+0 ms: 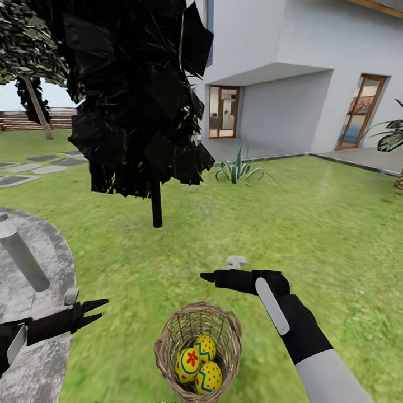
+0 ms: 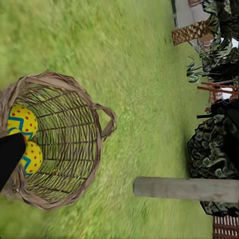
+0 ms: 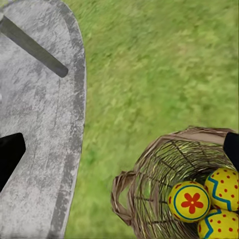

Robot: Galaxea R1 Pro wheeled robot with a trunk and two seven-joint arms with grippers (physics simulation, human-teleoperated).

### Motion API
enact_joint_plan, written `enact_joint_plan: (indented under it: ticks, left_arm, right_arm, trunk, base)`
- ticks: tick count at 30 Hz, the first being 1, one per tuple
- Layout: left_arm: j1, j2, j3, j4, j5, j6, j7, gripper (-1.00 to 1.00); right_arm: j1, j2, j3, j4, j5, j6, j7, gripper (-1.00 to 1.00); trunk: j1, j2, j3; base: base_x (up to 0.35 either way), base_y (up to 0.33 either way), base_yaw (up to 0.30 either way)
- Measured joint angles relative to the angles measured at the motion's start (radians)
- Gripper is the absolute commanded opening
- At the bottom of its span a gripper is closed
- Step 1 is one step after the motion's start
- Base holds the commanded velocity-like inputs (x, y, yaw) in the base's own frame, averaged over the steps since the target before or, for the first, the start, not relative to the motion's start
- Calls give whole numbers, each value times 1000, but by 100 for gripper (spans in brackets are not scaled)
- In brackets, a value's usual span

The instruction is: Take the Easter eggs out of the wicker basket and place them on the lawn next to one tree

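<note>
The wicker basket (image 1: 168,341) stands on the lawn (image 1: 313,224) right in front of me, holding three yellow Easter eggs (image 1: 190,364) painted with blue zigzags and red marks. In the right wrist view a flower egg (image 3: 190,200) lies among them in the basket (image 3: 144,174). My left gripper (image 1: 103,309) hovers open left of the basket, pointing at it. Just beyond the far rim my right gripper (image 1: 207,276) is held with its fingers (image 3: 10,154) spread open and empty. A pale-trunked tree (image 1: 36,106) stands far left; another such trunk (image 2: 186,189) shows past the basket (image 2: 74,144).
A tree with black foliage (image 1: 140,95) and a thin dark trunk rises a little beyond the basket. A round grey slab (image 1: 39,347) with a grey post (image 1: 22,257) lies at my left. Farther off are a spiky plant (image 1: 238,170), the house (image 1: 291,67) and a scaly palm trunk (image 2: 191,32).
</note>
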Motion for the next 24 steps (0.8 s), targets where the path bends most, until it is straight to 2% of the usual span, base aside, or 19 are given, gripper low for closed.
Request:
enact_joint_plan:
  ticks: [3, 8, 13, 16, 20, 24]
  left_arm:
    - [0, 0, 0, 0, 0, 1, 1, 100]
    - [0, 0, 1, 0, 0, 1, 1, 100]
    - [0, 0, 1, -1, 0, 1, 1, 100]
    - [0, 0, 1, -1, 0, 3, 1, 100]
    - [0, 0, 1, -2, 0, 6, 22, 100]
    - [0, -2, 2, -2, 0, 7, 59, 100]
  right_arm:
    - [0, 0, 5, 0, 0, 0, -9, 100]
    - [0, 3, 25, -2, -5, 13, -62, 100]
    - [0, 33, 31, -7, -2, 103, -106, 100]
    - [0, 46, 32, -9, 3, 146, -163, 100]
    - [0, 63, 31, -10, 5, 163, -234, 100]
    - [0, 71, 30, -2, 8, 166, -251, 100]
  trunk:
    - [0, 0, 0]
    - [0, 0, 0]
    - [0, 0, 0]
    - [0, 0, 0]
    - [0, 0, 0]
    - [0, 0, 0]
  base:
    - [2, -1, 290]
    - [1, 0, 291]
    - [0, 0, 291]
    - [0, 0, 291]
    - [0, 0, 291]
    - [0, 0, 289]
